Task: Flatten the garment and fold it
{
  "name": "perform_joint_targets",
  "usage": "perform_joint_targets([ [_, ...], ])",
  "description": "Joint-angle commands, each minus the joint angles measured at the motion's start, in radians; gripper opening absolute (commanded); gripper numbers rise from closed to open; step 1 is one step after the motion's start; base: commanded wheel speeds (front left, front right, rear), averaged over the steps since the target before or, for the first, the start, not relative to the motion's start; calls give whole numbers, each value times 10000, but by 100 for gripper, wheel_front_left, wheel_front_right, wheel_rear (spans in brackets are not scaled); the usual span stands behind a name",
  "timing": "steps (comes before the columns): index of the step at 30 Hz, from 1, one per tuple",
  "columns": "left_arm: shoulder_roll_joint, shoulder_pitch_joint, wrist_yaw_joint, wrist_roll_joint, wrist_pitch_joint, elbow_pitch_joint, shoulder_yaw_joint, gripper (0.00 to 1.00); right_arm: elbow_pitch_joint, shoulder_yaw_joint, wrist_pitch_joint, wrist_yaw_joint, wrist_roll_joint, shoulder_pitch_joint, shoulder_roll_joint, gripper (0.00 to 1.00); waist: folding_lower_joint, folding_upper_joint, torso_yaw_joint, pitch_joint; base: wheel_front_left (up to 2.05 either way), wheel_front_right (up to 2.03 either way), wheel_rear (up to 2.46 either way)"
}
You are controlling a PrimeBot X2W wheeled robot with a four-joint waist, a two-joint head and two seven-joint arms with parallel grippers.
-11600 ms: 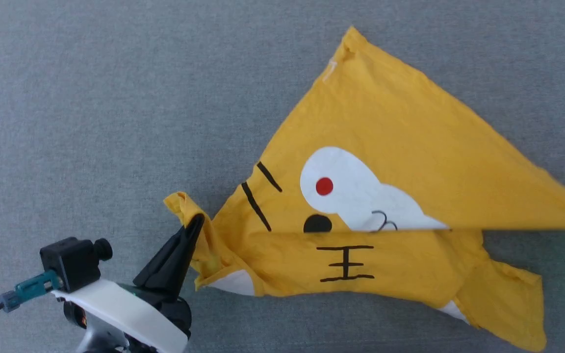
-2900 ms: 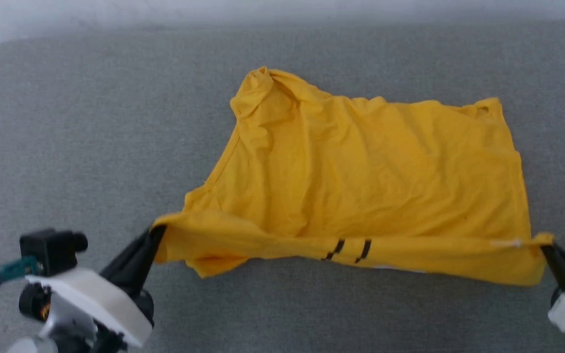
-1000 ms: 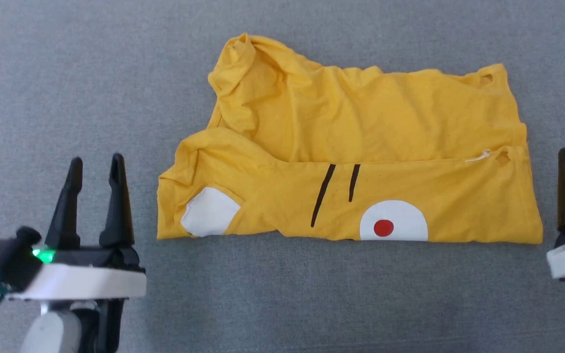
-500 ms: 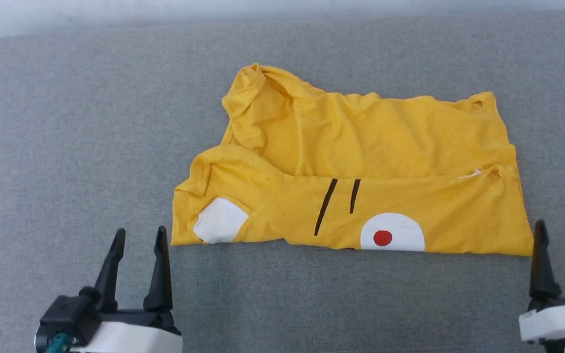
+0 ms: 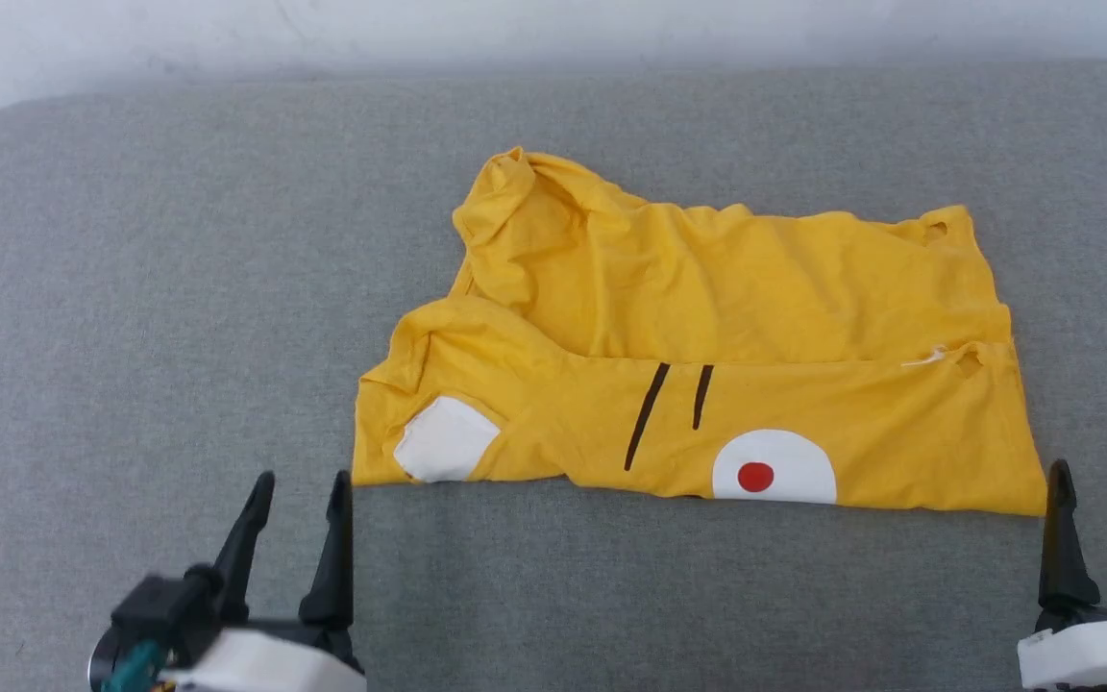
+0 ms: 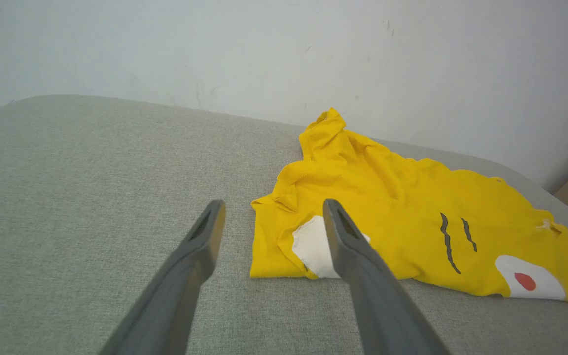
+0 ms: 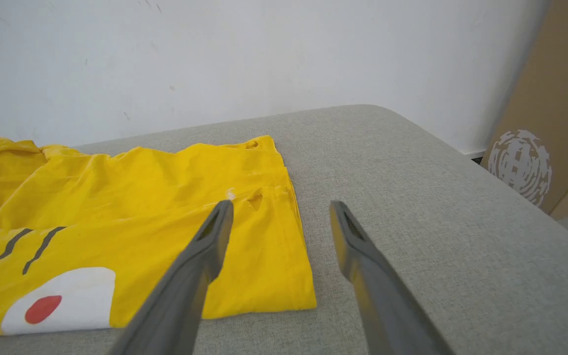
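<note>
Two hands of mine are spread wide, gripping nothing. The garment (image 5: 707, 327) lies on the grey bench (image 5: 131, 288) ahead of both hands and spans the stretch between them. It is folded over on itself, with the front layer nearest me and a rumpled plain yellow layer beyond it. Its near corner with the white patch (image 5: 443, 439) sits just ahead of my left hand (image 5: 304, 478), slightly to that hand's right. The opposite near corner lies just ahead of my right hand (image 5: 1098, 471), slightly to that hand's left. Further left of my right hand, along the near fold, are the red dot (image 5: 755, 476) in its white oval and the two black stripes (image 5: 674, 413). A bunched sleeve stands up far ahead of my left hand. A pale wall (image 5: 515, 29) rises beyond the bench.
</note>
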Motion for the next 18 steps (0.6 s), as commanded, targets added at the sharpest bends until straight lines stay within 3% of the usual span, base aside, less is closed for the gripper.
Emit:
perform_joint_targets([
  [1,171,-408,-122,-72,290,42,-45,100,19,6,-58,-19,32,-46,23,100,1,-1,70,97,0,0,0],
  [11,887,-2181,-400,-1125,4316,870,-416,100,177,263,-79,-19,111,-385,23,100,1,-1,76,688,0,0,0],
  [18,945,-3002,-434,-2093,5998,1569,-355,100,310,285,-94,-19,112,-613,24,100,1,-1,-151,1009,0,0,0],
])
